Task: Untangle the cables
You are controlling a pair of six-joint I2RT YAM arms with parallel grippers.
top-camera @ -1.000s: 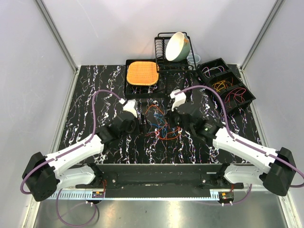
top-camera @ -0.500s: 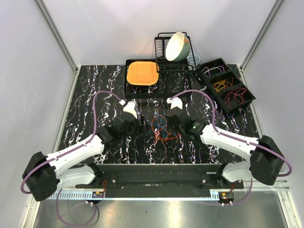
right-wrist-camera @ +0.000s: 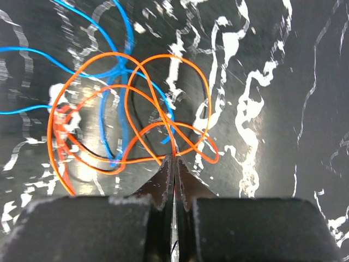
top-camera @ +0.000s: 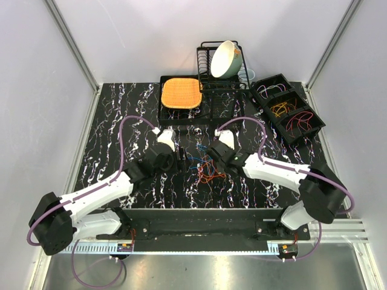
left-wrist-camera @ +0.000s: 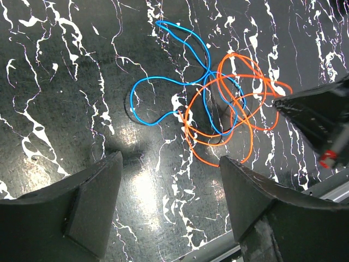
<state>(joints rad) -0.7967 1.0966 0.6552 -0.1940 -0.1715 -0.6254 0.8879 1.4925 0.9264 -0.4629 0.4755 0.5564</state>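
Note:
The cables [top-camera: 205, 167] lie in a tangle on the black marbled table, between my two grippers. In the left wrist view a blue cable [left-wrist-camera: 180, 82] loops through an orange cable [left-wrist-camera: 240, 109]. My left gripper [left-wrist-camera: 170, 164] hovers open just left of the tangle, with only bare table between its fingers. My right gripper [right-wrist-camera: 174, 158] is shut on a strand of the orange cable [right-wrist-camera: 128, 57], which crosses the blue cable [right-wrist-camera: 122, 33] in front of the tips. From above, the left gripper [top-camera: 181, 160] and right gripper [top-camera: 213, 158] flank the tangle closely.
A black three-compartment bin [top-camera: 287, 109] holding more thin cables stands at the back right. A dish rack [top-camera: 221, 75] with a pale bowl [top-camera: 227, 59] and a black tray [top-camera: 164, 112] with an orange pad [top-camera: 180, 92] stand at the back.
My right arm has swung left and its gripper has pushed into the tangle, which now looks more bunched. The left arm has hardly moved.

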